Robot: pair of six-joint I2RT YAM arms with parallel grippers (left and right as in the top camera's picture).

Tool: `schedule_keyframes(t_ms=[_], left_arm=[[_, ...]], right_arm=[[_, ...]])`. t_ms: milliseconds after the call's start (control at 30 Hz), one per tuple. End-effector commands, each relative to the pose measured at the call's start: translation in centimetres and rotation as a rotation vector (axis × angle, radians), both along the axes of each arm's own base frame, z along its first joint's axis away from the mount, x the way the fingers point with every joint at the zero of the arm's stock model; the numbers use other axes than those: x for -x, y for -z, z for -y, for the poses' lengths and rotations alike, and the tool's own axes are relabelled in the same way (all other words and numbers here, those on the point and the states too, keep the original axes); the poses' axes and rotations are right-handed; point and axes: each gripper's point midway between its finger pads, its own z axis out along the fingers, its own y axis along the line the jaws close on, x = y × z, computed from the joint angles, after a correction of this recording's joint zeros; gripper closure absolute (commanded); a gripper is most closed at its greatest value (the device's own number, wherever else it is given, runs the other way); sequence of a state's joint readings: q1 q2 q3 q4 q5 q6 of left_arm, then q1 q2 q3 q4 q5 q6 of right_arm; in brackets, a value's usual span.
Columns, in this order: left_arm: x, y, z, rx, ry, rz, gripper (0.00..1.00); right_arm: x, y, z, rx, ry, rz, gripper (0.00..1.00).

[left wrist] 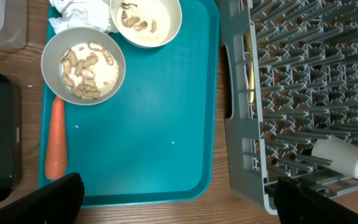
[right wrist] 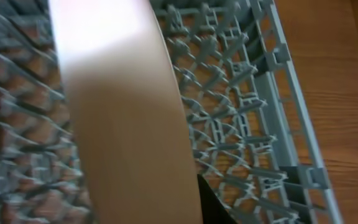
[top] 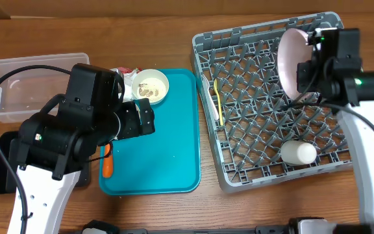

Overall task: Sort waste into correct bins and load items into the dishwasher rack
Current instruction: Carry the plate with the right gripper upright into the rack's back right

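Overhead: my right claw (top: 308,64) is clenched on the pale pink plate (top: 289,58), held on edge over the dishwasher rack (top: 252,133). Left wrist: my left claw (left wrist: 179,204) gapes, released, above the teal tray (left wrist: 166,124), which carries two white bowls (left wrist: 83,67) and the carrot (left wrist: 56,146). Right wrist: the plate fills the view, with the rack behind.

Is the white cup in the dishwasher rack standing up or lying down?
Lying down: the white cup rests lengthwise across the pegs of the dishwasher rack, its side facing up.
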State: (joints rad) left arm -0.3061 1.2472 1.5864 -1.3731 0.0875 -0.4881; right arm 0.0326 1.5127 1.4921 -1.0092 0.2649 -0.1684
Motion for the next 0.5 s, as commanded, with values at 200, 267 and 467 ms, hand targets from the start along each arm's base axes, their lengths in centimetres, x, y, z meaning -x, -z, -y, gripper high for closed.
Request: schedule_keyframes(t_ms=[200, 267, 467], left_arm=[[-0.1, -0.6, -0.2, -0.025, 0.024, 0.034, 0.00], [-0.1, -0.6, -0.2, -0.027, 0.027, 0.032, 0.00], [0.0, -0.6, -0.2, -0.028, 0.027, 0.029, 0.00]], right_arm=[[-1.5, 4.1, 1.1, 0.106, -0.062, -0.134, 0.95], [-1.8, 4.4, 1.1, 0.098, -0.057, -0.132, 0.64], [-3.4, 1.9, 2.4, 0.068, 0.047, -0.017, 0.30]])
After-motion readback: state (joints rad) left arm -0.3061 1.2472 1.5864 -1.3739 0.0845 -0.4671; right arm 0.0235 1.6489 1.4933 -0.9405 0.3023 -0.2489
